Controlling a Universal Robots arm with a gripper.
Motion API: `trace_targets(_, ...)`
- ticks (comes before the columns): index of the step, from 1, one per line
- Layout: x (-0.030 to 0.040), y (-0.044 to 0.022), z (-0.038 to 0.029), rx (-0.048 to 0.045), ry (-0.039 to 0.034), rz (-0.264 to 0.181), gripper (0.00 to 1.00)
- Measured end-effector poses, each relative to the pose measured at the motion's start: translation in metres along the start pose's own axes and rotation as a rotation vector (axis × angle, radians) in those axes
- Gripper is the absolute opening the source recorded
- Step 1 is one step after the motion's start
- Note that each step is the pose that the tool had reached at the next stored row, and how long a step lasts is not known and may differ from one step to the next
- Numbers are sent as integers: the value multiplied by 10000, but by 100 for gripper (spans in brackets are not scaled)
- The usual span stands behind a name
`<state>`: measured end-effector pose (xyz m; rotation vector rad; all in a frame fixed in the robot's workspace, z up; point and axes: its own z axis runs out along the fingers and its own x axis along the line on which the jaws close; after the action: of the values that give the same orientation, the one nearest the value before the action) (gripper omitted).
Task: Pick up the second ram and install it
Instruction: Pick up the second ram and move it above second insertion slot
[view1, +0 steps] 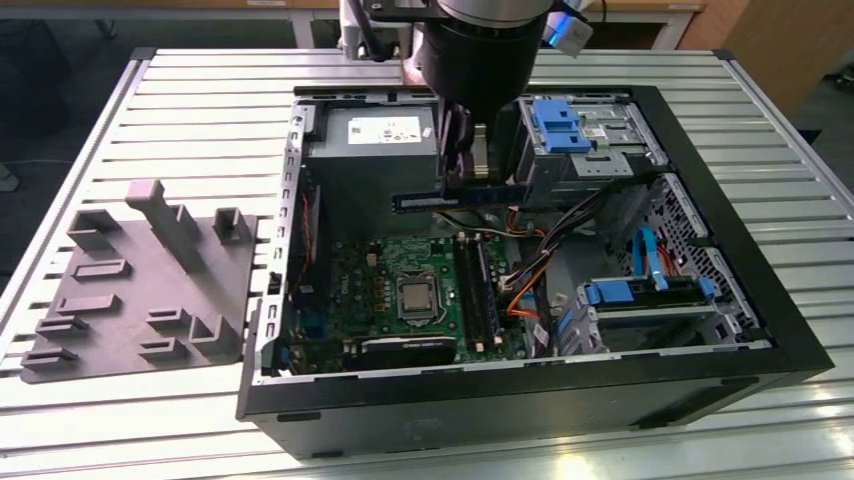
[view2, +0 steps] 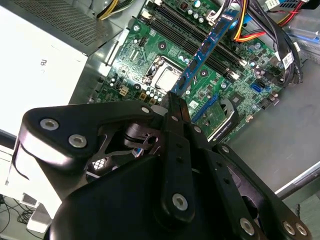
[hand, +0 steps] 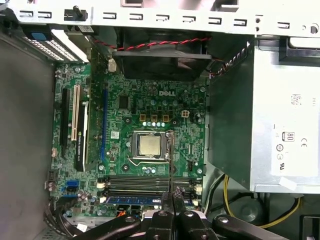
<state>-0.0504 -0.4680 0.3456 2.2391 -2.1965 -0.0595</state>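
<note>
My gripper is shut on the second ram, a thin dark blue board held level and edge-down inside the open computer case, above the green motherboard. In the second wrist view the second ram juts out from the gripper over the long black memory slots. In the first wrist view the second ram shows as a blue strip beside the gripper, parallel to the slots and apart from them. The slots lie to the exterior view's right of the processor socket.
A grey power supply stands behind the motherboard. Blue drive carriers and orange and black cables crowd the exterior view's right side of the case. A grey moulded fixture lies on the slatted table left of the case.
</note>
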Motion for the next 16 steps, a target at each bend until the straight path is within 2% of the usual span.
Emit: trace_targets(16,15,-3,121,0,1,0,12)
